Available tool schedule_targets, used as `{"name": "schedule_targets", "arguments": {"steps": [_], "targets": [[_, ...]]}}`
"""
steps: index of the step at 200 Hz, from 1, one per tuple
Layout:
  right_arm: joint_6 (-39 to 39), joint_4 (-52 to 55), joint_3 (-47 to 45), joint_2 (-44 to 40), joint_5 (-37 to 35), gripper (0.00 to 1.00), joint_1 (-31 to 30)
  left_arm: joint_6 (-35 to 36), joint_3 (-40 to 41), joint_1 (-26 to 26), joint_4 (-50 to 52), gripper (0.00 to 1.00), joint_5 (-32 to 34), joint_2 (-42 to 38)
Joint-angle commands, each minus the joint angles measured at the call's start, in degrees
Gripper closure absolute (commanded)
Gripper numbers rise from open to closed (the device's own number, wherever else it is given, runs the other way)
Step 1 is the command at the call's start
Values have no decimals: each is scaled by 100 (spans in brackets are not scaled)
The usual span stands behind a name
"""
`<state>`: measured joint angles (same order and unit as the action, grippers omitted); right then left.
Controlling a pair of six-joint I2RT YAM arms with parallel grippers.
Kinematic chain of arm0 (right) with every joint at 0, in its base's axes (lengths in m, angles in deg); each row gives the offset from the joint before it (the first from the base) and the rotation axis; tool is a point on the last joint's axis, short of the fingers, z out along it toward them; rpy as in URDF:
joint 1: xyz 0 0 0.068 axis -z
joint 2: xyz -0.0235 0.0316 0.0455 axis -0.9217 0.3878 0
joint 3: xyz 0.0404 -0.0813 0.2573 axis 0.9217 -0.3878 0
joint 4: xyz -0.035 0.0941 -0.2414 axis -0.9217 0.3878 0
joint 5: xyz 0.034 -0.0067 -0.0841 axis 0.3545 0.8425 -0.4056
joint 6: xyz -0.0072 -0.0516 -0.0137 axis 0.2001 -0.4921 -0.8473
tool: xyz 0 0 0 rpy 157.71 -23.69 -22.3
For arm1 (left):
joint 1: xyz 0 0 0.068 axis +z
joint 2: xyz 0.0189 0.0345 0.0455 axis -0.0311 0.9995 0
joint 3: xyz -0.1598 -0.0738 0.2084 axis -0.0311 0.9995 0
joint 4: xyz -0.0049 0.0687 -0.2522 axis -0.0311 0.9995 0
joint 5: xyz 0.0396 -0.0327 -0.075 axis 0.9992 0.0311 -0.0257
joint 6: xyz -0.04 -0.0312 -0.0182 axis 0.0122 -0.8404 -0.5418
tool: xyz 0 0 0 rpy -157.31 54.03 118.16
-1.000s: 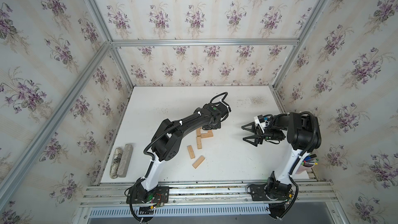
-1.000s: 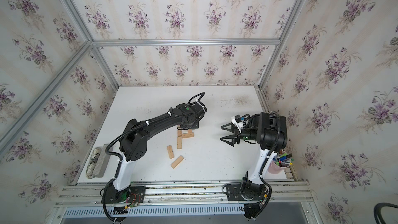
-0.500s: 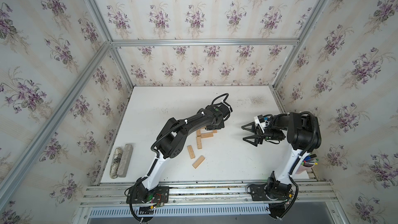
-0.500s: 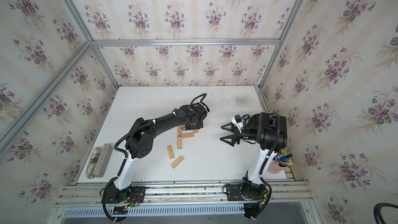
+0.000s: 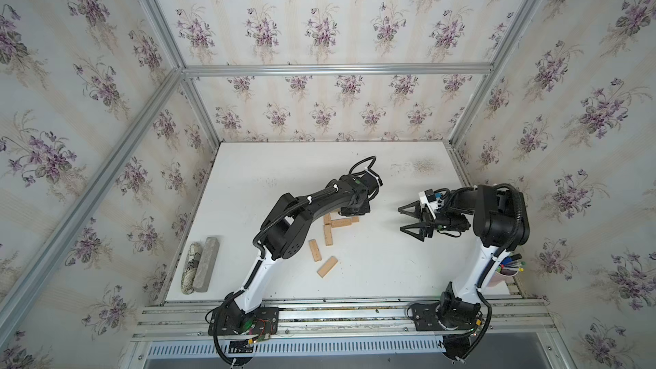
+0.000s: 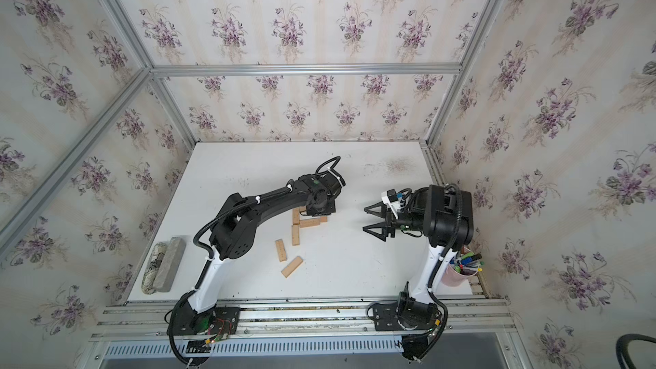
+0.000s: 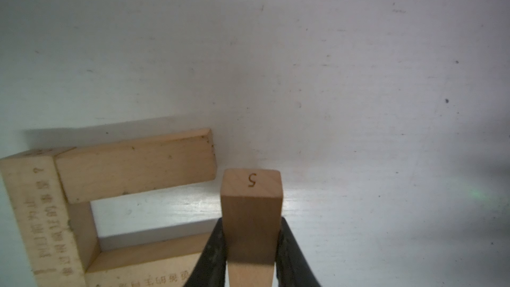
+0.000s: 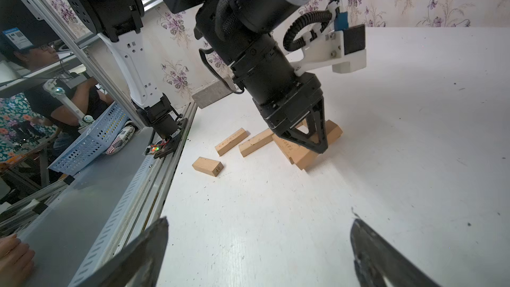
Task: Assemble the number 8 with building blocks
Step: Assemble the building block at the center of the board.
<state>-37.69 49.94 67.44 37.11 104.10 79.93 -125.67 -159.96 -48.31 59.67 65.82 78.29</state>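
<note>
Clamping one of the building blocks [image 7: 251, 202] between shut jaws, my left end effector [image 7: 251, 226] grips its long sides so that the end stamped 5 points away from the wrist.

Nearest the rail, one spare block [image 5: 327, 266] and a second spare block [image 5: 315, 250] lie loose and skewed on the tabletop [image 5: 390, 271], apart from the figure. I judge they are waiting to become the bottom crossbar and the lower right side.

Beyond them the number 8 [image 5: 328, 234] is half built. Two blocks lie end to end as its left side. A middle crossbar [image 5: 342, 222] reaches right from their joint, and a top crossbar [image 7: 135, 164] lies farther back, so the upper loop is open on the right.

The held block sits just beside the right end of that top crossbar, lined up to close the gap. I cannot tell whether it touches the tabletop.

My right end effector [image 5: 400, 220] hangs off to the right, jaws apart and empty, clear of the work.
</note>
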Motion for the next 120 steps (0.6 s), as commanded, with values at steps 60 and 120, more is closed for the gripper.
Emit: {"name": "schedule_targets", "arguments": {"steps": [60,120], "targets": [[-2290,157,33,-2,202,0,1,12,-63,51,16,97,-162,144],[-2290,158,26,-4,205,0,-2,44,-131,47,87,96,-172,211]]}}
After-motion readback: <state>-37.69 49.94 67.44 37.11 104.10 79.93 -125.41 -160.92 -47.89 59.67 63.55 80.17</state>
